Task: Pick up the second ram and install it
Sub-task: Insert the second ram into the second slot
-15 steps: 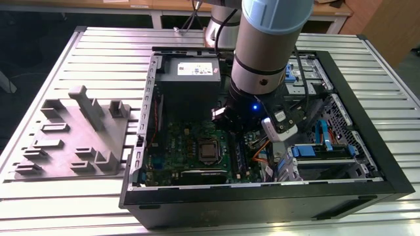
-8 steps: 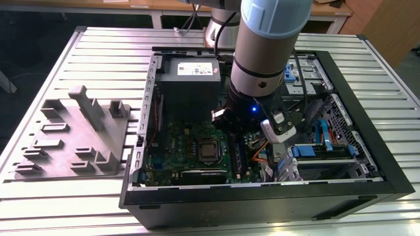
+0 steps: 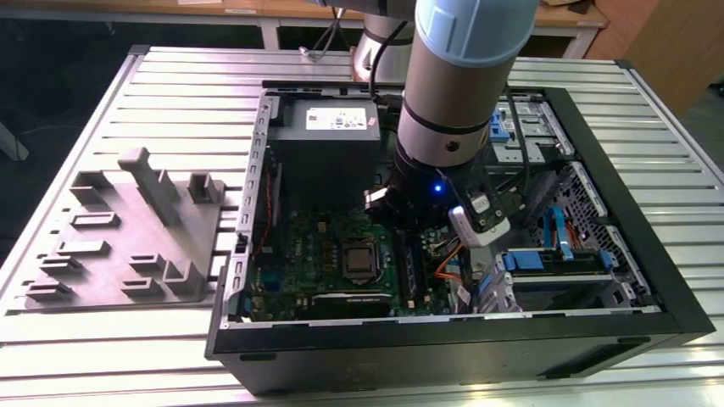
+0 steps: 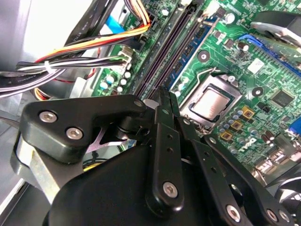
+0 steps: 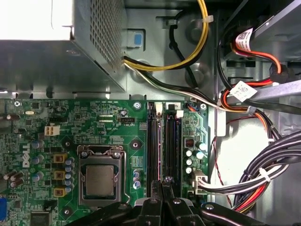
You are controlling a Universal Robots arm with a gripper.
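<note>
My gripper (image 5: 162, 182) (image 4: 165, 96) is down inside the open computer case (image 3: 633, 280), over the green motherboard (image 5: 51, 122). Its thin black fingers are pressed together, and I see nothing between them. The tips sit at one end of the long dark memory slots (image 5: 162, 141) (image 4: 164, 52), which run beside the processor socket (image 5: 99, 181). Dark narrow strips fill these slots, and I cannot tell the second ram apart from them. In the exterior view the arm's wrist (image 3: 453, 127) hides the fingers.
A grey moulded fixture tray (image 3: 125, 229) lies on the slatted table at the exterior view's left. The power supply (image 3: 328, 127) fills the case's far corner. Black, orange and yellow cable bundles (image 5: 263, 174) hang close to the slots. Blue-clipped drive bays (image 3: 554, 254) stand at the exterior view's right.
</note>
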